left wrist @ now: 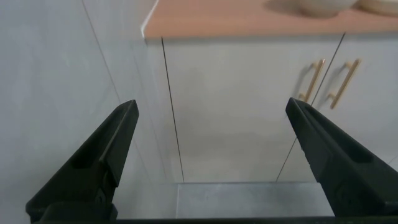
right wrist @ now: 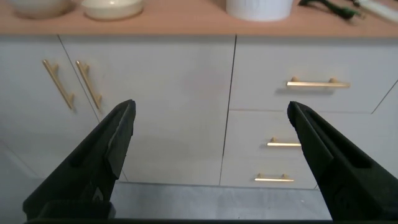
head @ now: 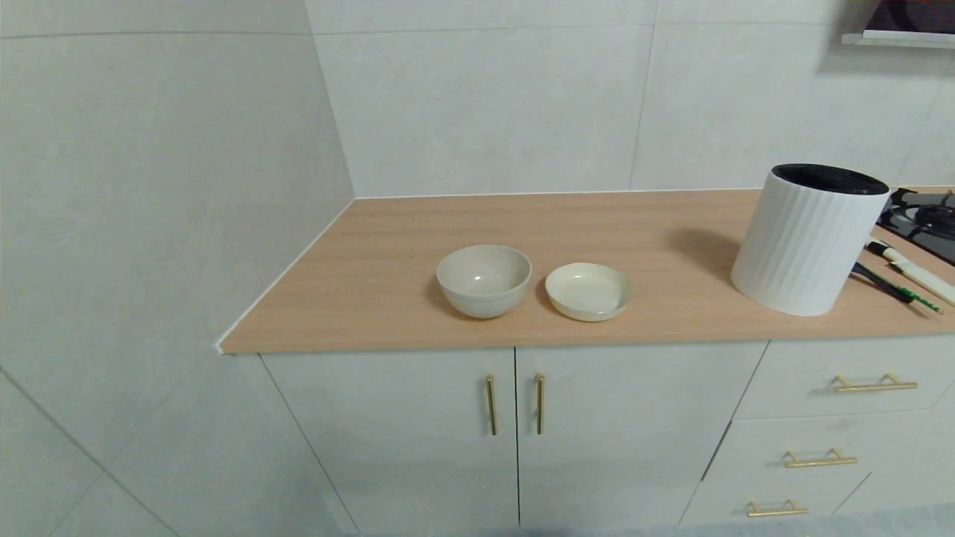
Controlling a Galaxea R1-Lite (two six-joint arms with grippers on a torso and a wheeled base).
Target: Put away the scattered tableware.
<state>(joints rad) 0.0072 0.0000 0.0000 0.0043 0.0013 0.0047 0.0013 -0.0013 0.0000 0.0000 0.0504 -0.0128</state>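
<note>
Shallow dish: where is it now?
Head view: the shallow dish sits on the wooden countertop, just right of the deeper bowl, with the white ribbed container farther right.

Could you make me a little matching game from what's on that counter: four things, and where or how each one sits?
1 deep bowl
2 shallow dish
3 ribbed white canister
4 long utensils

A lying by the stove
B farthest left on the counter
C between bowl and canister
D standing upright, dark inside

Pairs: 1-B, 2-C, 3-D, 4-A.
</note>
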